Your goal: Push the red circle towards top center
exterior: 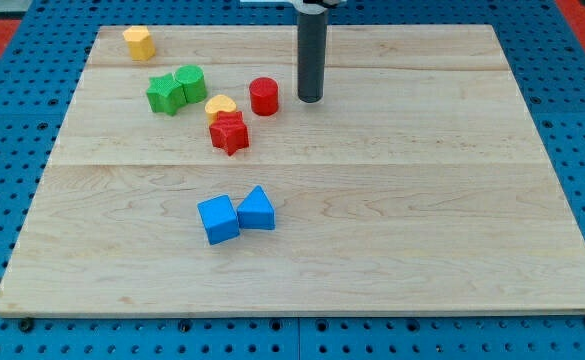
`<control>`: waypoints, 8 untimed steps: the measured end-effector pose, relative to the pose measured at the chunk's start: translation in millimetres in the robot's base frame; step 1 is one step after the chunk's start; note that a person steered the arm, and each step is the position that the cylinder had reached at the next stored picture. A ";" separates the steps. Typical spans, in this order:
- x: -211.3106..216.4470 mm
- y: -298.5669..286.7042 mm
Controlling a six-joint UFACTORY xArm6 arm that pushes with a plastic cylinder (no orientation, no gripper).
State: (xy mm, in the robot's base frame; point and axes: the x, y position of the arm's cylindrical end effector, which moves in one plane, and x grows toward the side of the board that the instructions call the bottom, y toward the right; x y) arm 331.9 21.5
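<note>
Wooden board [392,210] across nearly the whole view, on a blue pegboard [12,120]. Dark rod coming down from the view's top, my tip [311,100] resting on the board just to the view's right of the red circle [264,96], with a narrow gap between them, not touching. No jaws on the rod, nothing to open or close, nothing held.

Red circle sitting in the upper part of the board, a little left of centre. Top centre lying above it and somewhat to the view's right. Judged from this: task barely begun or only part done, with a fair stretch of bare wood left between the circle and the top edge. Tip on the wrong side for that push; likely need to come round to the circle's lower left first.

Two blue blocks touching near the lower middle: a blue cube [218,219] and a blue wedge [257,209]. Two green blocks [176,89] side by side left of the circle. Red star [229,133] below the circle, a yellow heart [220,105] against its top. Yellow block [139,43] alone at the top left corner.
</note>
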 end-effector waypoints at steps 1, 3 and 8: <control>-1.1 6.0; -7.9 6.2; -38.2 -61.7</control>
State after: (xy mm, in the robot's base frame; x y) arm 293.7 -40.2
